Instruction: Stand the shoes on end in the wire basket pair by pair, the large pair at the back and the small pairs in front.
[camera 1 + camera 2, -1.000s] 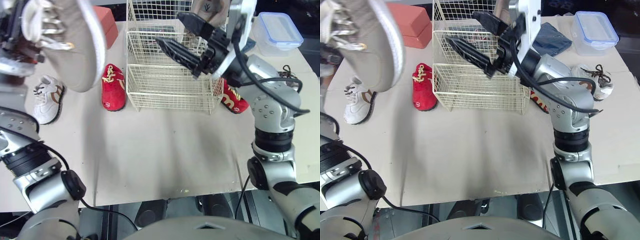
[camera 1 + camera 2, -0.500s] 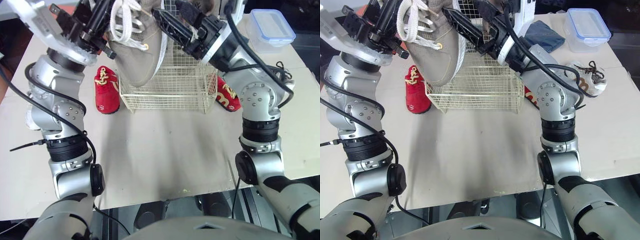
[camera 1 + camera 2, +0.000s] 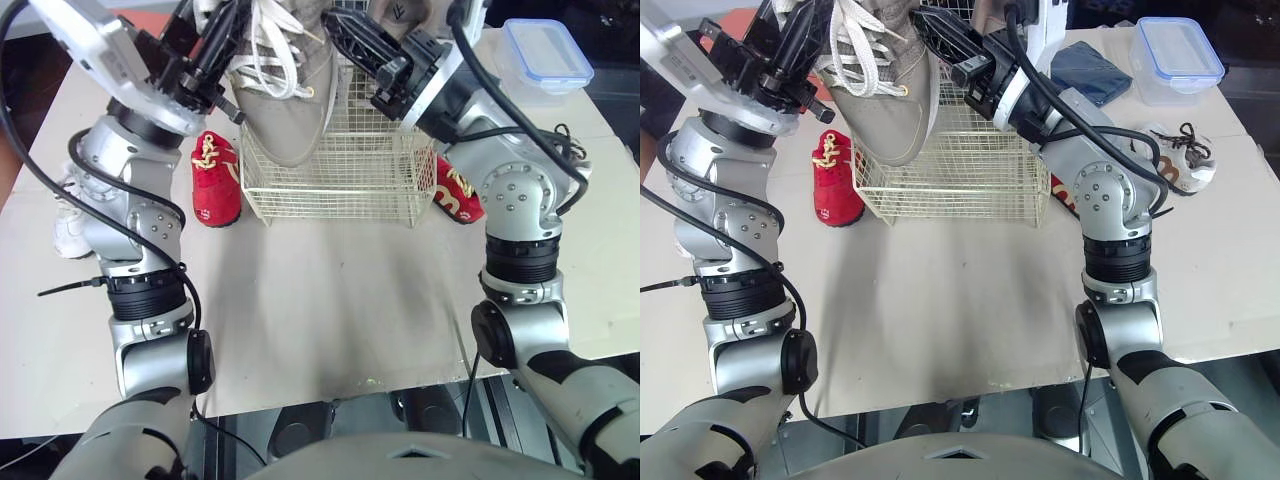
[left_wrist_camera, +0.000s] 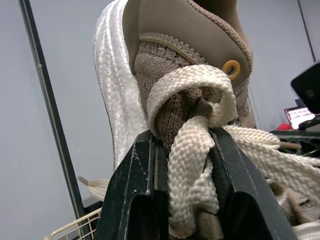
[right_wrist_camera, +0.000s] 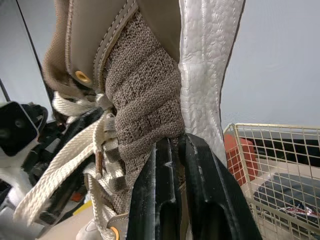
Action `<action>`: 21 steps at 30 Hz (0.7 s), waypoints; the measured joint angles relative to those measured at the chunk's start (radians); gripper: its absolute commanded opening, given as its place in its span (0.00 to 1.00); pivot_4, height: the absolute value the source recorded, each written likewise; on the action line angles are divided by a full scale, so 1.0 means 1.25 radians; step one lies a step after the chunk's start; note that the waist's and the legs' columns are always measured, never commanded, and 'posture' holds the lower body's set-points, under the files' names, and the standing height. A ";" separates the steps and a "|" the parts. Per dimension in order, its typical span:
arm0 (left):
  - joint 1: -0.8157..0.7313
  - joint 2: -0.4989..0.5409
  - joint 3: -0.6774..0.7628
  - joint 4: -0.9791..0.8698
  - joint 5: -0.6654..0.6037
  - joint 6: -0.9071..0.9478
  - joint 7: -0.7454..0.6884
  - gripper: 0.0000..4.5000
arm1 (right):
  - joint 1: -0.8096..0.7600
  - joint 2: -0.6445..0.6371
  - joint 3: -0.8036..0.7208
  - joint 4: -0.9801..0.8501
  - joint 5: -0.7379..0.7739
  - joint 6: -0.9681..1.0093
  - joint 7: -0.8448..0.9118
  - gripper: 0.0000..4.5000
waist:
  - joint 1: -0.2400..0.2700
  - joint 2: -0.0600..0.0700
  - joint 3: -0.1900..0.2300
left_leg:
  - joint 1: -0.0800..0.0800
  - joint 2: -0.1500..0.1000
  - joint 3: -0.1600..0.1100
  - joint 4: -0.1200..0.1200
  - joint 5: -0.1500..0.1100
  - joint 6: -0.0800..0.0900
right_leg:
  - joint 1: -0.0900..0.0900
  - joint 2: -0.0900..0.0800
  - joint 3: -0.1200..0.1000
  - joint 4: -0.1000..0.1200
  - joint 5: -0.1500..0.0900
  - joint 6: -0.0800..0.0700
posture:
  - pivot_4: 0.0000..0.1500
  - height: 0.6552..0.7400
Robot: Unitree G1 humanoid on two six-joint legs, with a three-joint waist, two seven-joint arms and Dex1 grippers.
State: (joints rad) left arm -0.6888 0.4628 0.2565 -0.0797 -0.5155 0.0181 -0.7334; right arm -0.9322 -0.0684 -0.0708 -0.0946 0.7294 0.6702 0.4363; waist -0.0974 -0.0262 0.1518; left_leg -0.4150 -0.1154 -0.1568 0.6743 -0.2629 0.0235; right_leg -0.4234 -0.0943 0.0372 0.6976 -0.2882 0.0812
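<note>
The large taupe knit sneaker with white laces (image 3: 288, 110) hangs toe down over the left side of the cream wire basket (image 3: 340, 190). The left gripper (image 4: 182, 139) has its jaws pinching the laces; the right gripper (image 5: 176, 141) has its jaws pressed onto the sneaker's knit upper. A small red shoe (image 3: 215, 180) lies on the tabletop (image 3: 330, 300) just left of the basket, and a second red shoe (image 3: 458, 195) lies just right of it.

You have two large tan knit sneakers (image 3: 285, 110) (image 3: 398, 14), two small red shoes (image 3: 215, 180) (image 3: 458, 195), two small white sneakers (image 3: 65, 225) (image 3: 1185, 170) and one cream wire basket (image 3: 340, 180).
</note>
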 measured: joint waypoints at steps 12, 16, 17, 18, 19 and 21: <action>-0.017 -0.015 -0.026 0.076 0.049 -0.068 -0.002 0.15 | 0.000 -0.033 -0.006 -0.038 0.032 0.005 0.047 0.99 | 0.000 0.000 0.000 | 0.000 0.000 0.000 0.000 0.000 0.000 | 0.000 0.000 0.000 0.000 0.000 0.000 | 1.00 1.00; -0.018 -0.016 -0.029 0.075 0.034 -0.061 -0.019 0.15 | -0.001 -0.030 -0.001 -0.041 0.016 0.004 0.018 0.99 | 0.001 0.000 0.000 | 0.000 0.000 0.000 0.000 0.000 0.000 | 0.000 0.000 0.000 0.000 0.000 0.000 | 1.00 1.00; -0.018 -0.017 -0.031 0.074 0.030 -0.054 -0.023 0.15 | -0.001 -0.029 0.002 -0.039 0.007 0.002 0.009 0.94 | 0.001 0.000 0.000 | 0.000 0.000 0.000 0.000 0.000 0.000 | 0.000 0.000 0.000 0.000 0.000 0.000 | 1.00 1.00; -0.018 -0.017 -0.033 0.073 0.020 -0.045 -0.028 0.15 | -0.002 -0.025 0.007 -0.032 -0.005 0.000 -0.005 0.87 | 0.001 0.000 0.000 | 0.000 0.000 0.000 0.000 0.000 0.000 | 0.000 0.000 0.000 0.000 0.000 0.000 | 1.00 1.00; -0.017 -0.018 -0.035 0.071 0.009 -0.036 -0.034 0.15 | -0.003 -0.021 0.009 -0.025 -0.017 -0.003 -0.019 0.79 | 0.001 0.000 0.000 | 0.000 0.000 0.000 0.000 0.000 0.000 | 0.000 0.000 0.000 0.000 0.000 0.000 | 1.00 1.00; -0.016 -0.018 -0.035 0.069 -0.003 -0.023 -0.041 0.15 | -0.004 -0.017 0.008 -0.012 -0.028 -0.008 -0.033 0.62 | 0.001 0.000 0.000 | 0.000 0.000 0.000 0.000 0.000 0.000 | 0.000 0.000 0.000 0.000 0.000 0.000 | 1.00 1.00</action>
State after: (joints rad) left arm -0.7089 0.4404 0.2132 0.0068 -0.5187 -0.0101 -0.7841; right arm -0.9372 -0.0897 -0.0603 -0.1097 0.6949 0.6603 0.3945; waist -0.0966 -0.0262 0.1518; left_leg -0.4153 -0.1159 -0.1569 0.6741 -0.2629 0.0235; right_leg -0.4237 -0.0947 0.0374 0.6975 -0.2882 0.0812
